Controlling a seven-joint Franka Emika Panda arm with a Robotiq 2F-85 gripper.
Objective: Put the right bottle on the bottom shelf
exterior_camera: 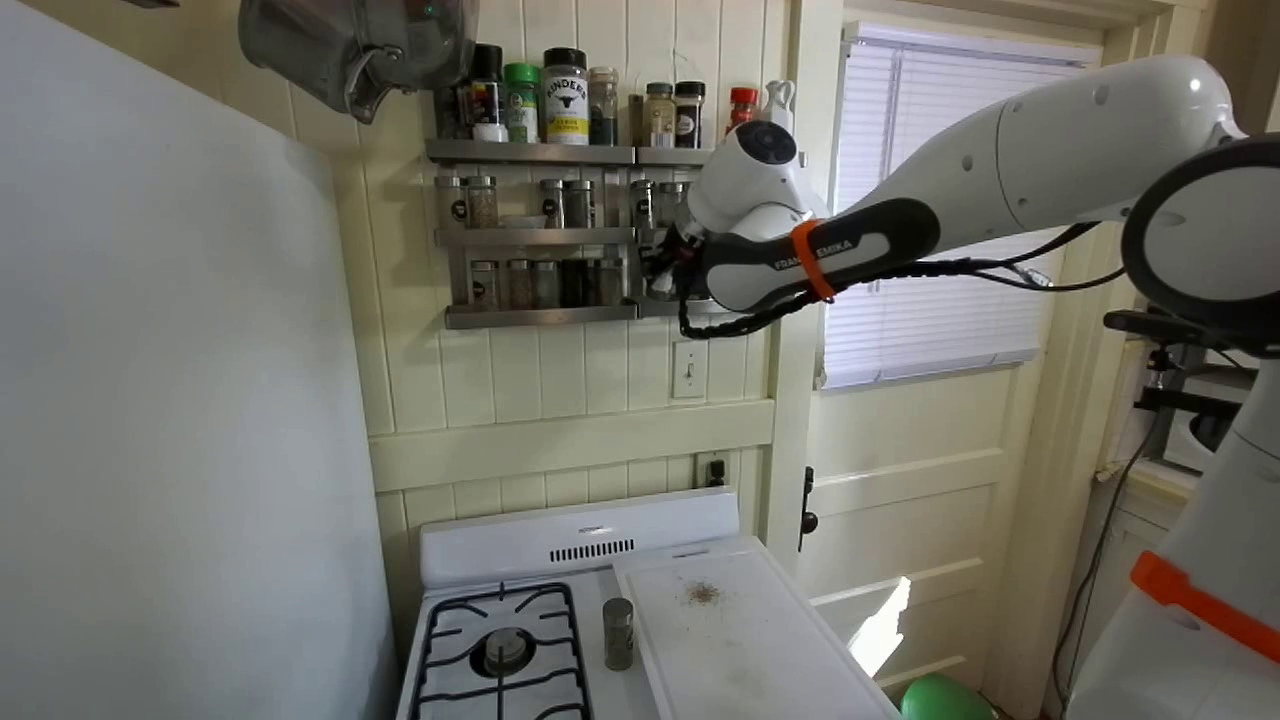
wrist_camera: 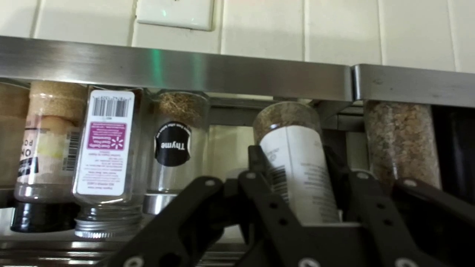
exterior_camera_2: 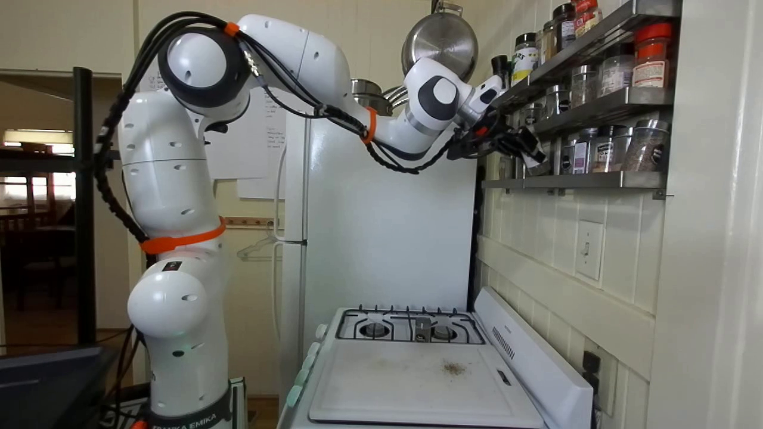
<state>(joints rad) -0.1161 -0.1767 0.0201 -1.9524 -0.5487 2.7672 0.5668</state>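
The right bottle (wrist_camera: 302,163), with a white label and brown contents, is between my gripper's fingers (wrist_camera: 291,157) in the wrist view, which is upside down. Both fingers touch its sides. In an exterior view the bottle (exterior_camera_2: 534,159) is tilted, its base toward the rack, held by the gripper (exterior_camera_2: 524,146). In an exterior view the gripper (exterior_camera: 668,265) is partly hidden behind the arm. The bottom shelf (exterior_camera_2: 596,180) is a grey metal tier; its front rail (wrist_camera: 222,74) crosses the wrist view. The bottle's base is at the rail's height, in a gap between jars. I cannot tell if it touches the shelf.
A Thyme jar (wrist_camera: 172,148) and a grain-filled jar (wrist_camera: 402,144) flank the gap. Upper tiers (exterior_camera: 535,237) with jars sit above the gripper. A smaller jar (exterior_camera: 618,635) stands on the stove (exterior_camera_2: 417,381). A pan (exterior_camera_2: 441,44) hangs near the fridge (exterior_camera_2: 387,208).
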